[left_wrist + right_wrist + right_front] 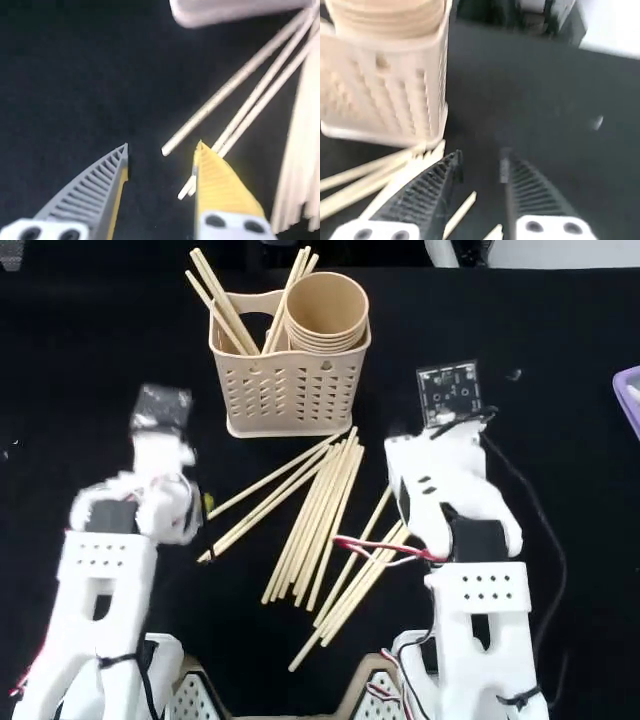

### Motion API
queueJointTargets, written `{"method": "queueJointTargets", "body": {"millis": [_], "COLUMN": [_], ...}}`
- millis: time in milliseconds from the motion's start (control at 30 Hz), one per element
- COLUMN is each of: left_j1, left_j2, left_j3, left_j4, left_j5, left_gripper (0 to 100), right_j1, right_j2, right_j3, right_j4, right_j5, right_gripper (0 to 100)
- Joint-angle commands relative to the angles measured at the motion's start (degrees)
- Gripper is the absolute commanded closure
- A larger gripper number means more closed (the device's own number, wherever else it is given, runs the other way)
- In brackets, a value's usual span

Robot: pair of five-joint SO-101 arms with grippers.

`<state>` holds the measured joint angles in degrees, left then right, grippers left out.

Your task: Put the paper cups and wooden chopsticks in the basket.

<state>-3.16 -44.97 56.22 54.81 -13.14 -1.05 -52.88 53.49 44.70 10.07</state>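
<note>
Surface: black cloth (80,330) over the whole table. Centre, far side – one cream perforated basket (290,390), upright, holding a nested stack of paper cups (327,305) in its right half and several wooden chopsticks (220,300) that stand slanted in its left half and behind the cups. In front of the basket, between the two arms – a fan of loose chopsticks (320,515) lying flat on the cloth, their far ends near the basket's base and their near ends spread toward the arm bases. Right edge: part of a purple object (628,395). Far right corner: a pale surface (560,252) beyond the cloth. Left arm (105,560): white, rising from its base at the near edge and bent forward over the cloth left of the fan, well apart from the basket. Left gripper (162,145): one grey and one yellow finger, spread wide, nothing between them, pointed down at the cloth; the ends of a few loose chopsticks lie just beside the yellow finger (215,185). Right arm (470,540): white, stretched forward to the right of the fan, its wrist just right of the basket. Right gripper (481,159): two black fingers parted, holding nothing, well above the cloth just beside the basket's right corner, with loose chopstick ends under it.
</note>
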Motion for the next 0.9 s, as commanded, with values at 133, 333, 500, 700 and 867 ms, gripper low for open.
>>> {"method": "queueJointTargets", "body": {"millis": [133, 333, 500, 700, 867], "left_j1": [2.0, 2.9, 6.1, 11.7, 11.6], "left_j2": [16.3, 28.0, 25.2, 18.3, 18.7], "left_j3": [-2.9, -9.9, -9.9, -6.5, -4.5], "left_j4": [0.1, 1.7, 4.0, 4.3, -0.1], "left_j5": [-5.4, -5.4, -4.2, -3.8, -2.9], "left_gripper": [79, 79, 79, 79, 79], "right_j1": [0.7, 0.7, -0.4, -0.4, -0.4], "right_j2": [-0.3, -0.3, -0.3, -0.3, -0.3], "right_j3": [5.7, 13.9, 15.4, 15.5, 16.3], "right_j4": [1.8, -6.0, -6.9, -6.8, -6.9], "right_j5": [-5.1, -5.2, -4.1, -4.1, -4.2], "right_gripper": [84.8, 84.7, 84.7, 84.7, 84.7]}}
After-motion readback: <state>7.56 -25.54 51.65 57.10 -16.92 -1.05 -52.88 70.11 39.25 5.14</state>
